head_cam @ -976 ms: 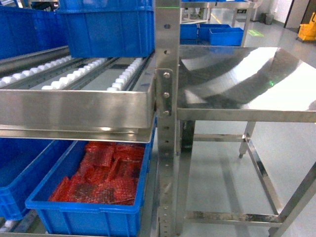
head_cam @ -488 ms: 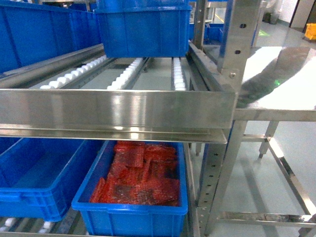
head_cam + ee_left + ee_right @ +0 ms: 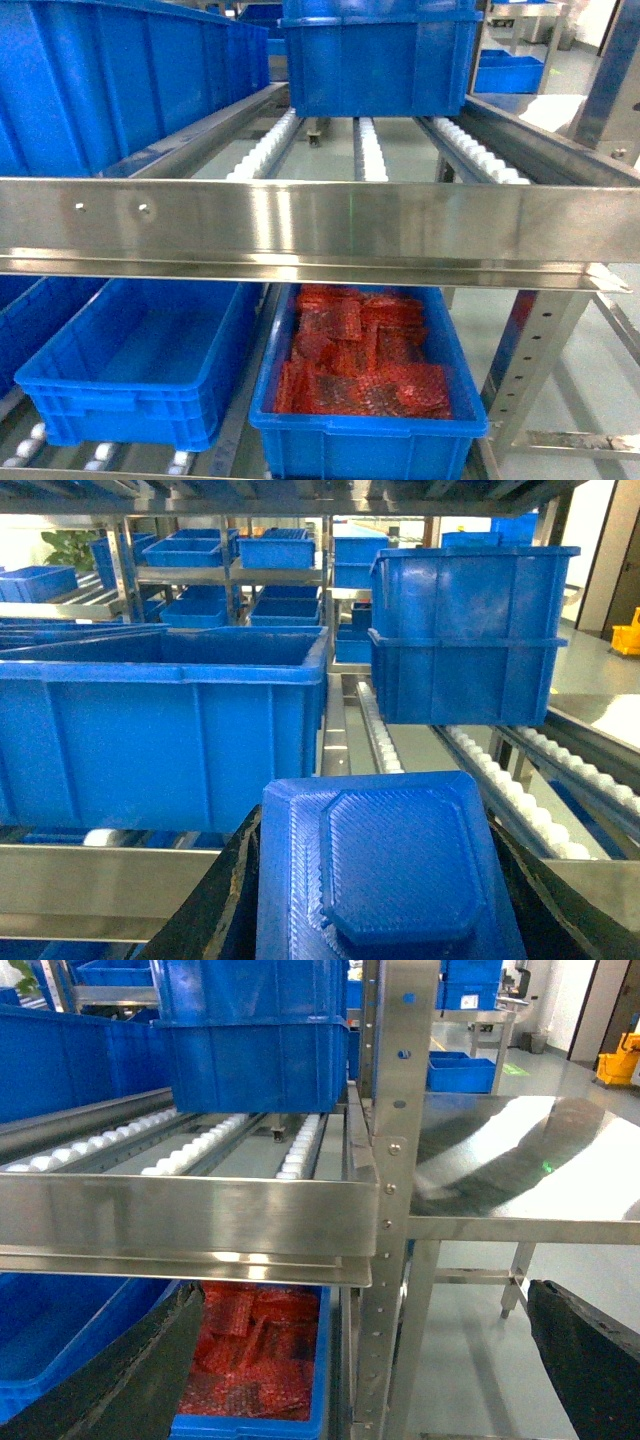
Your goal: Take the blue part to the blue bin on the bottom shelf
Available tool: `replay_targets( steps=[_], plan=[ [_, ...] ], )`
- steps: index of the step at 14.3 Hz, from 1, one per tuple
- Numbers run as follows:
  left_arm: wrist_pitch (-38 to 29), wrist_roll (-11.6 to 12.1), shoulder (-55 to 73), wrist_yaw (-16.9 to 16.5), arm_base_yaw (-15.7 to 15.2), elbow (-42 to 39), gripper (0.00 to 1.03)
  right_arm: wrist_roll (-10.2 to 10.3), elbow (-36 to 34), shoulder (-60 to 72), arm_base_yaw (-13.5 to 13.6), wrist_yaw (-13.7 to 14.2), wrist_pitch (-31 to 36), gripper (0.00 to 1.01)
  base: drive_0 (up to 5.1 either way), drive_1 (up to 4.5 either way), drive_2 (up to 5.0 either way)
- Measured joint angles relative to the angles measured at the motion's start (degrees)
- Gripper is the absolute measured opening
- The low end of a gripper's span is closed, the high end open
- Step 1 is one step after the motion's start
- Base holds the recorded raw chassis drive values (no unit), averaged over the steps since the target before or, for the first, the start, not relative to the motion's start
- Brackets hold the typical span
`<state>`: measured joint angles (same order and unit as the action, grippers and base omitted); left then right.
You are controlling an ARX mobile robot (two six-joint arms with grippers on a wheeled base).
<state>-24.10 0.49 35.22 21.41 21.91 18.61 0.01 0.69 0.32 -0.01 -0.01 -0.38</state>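
- Swinging left since half a second ago, the head view has lost the steel table off its right edge; the rack's flat front lip (image 3: 320, 225) now runs the full width, and the bin of red packets (image 3: 365, 395) sits at centre instead of the left
- blue part (image 3: 385, 865), a flat blue piece with a raised octagonal panel, fills the bottom of the left wrist view, clamped between the dark fingers (image 3: 215, 905) of the left gripper (image 3: 385, 910); it's up at the level of the upper roller tier, facing the large blue bin (image 3: 165, 730)
- down on the bottom shelf (image 3: 240, 420), an open blue bin (image 3: 145, 365) sits at the left, just beside the red-packet bin
- right gripper (image 3: 370, 1360): fingers (image 3: 125, 1360) spread wide, nothing between them, in front of the perforated upright (image 3: 395, 1190); steel table (image 3: 520, 1175) to its right
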Motion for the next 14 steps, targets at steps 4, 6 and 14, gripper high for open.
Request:
replay_targets(
  steps=[4, 6, 14],
  plan=[
    [0.0, 0.0, 0.0, 0.0, 0.0, 0.0, 0.44, 0.0, 0.0, 0.0, 0.0, 0.0, 0.0, 0.98, -3.7, 1.83, 1.8],
    [-0.2, 0.0, -0.1, 0.6, -0.3, 0.0, 0.44, 0.0, 0.0, 0.0, 0.0, -0.2, 0.1, 0.98, 0.0, 0.00, 0.0],
    [0.0, 0.0, -0.1, 0.0, 0.0, 0.0, 0.44, 0.0, 0.0, 0.0, 0.0, -0.2, 0.1, 0.98, 0.0, 0.00, 0.0]
  ],
)
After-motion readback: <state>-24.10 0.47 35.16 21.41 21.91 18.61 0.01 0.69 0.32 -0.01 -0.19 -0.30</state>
